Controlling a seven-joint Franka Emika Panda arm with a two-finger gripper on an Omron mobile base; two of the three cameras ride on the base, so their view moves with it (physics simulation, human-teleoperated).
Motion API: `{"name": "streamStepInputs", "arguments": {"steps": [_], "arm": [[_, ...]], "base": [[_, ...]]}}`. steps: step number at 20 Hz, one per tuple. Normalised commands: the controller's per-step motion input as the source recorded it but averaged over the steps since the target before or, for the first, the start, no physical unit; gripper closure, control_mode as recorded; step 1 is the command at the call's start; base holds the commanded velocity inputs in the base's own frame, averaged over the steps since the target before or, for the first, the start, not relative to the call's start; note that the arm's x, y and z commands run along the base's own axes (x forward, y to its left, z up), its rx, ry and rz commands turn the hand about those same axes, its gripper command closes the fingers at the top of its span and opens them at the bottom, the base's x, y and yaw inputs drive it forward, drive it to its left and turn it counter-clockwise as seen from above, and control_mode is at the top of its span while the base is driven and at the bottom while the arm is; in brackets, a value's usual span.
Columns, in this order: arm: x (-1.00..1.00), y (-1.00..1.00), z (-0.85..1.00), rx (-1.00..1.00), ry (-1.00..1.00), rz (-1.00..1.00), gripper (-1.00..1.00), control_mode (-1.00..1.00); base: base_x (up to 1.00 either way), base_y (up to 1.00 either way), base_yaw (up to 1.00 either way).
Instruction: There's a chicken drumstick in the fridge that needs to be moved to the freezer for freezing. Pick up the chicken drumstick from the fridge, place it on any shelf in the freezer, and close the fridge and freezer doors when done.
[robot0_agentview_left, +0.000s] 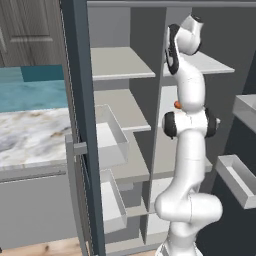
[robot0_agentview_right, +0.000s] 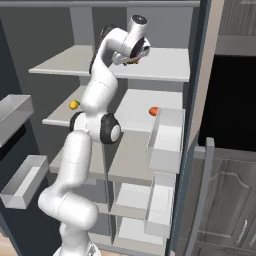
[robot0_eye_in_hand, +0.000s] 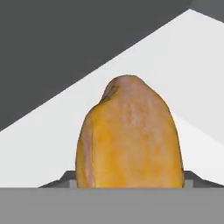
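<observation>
**Arm reaches up into the open slate-blue unit**

The white arm (robot0_agentview_left: 187, 150) rises from the lower right and bends toward the top shelf (robot0_agentview_left: 120, 62) level. The freezer (robot0_agentview_left: 117, 150) stands open, with off-white shelves and clear bins (robot0_agentview_left: 112, 137) on the insides of the doors. A slate-blue door (robot0_agentview_left: 82, 125) edge runs down the left. A small orange-red item (robot0_agentview_left: 177, 104) peeks beside the arm. A marble counter (robot0_agentview_left: 30, 132) lies left.

Flat, even, shadowless rendered light

golden-orange chicken drumstick (robot0_eye_in_hand: 129, 135), off-white shelf (robot0_agentview_right: 165, 65), slate-blue doors (robot0_agentview_left: 80, 100), marbled counter (robot0_agentview_left: 30, 135)
</observation>
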Motion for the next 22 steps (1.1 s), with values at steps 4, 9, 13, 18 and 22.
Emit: {"name": "streamStepInputs", "arguments": {"steps": [4,9,13,18,22], "arm": [[-1.00,0.10,-0.63,-0.11,0.12,0.00,1.00,-1.00],[-1.00,-0.01,-0.35,0.07,0.00,0.00,1.00,-1.00],[-1.00,0.00,0.41,0.17,0.12,-0.10,1.00,-1.00],[-1.00,0.00,0.99,0.10,0.05,-0.11,1.00,-1.00],[-1.00,0.02,1.00,0.02,0.16,-0.08,1.00,-1.00]], "base": [[0.00,0.00,0.00],[0.00,0.00,0.00],[0.00,0.00,0.00],[0.00,0.00,0.00],[0.00,0.00,0.00]]}}
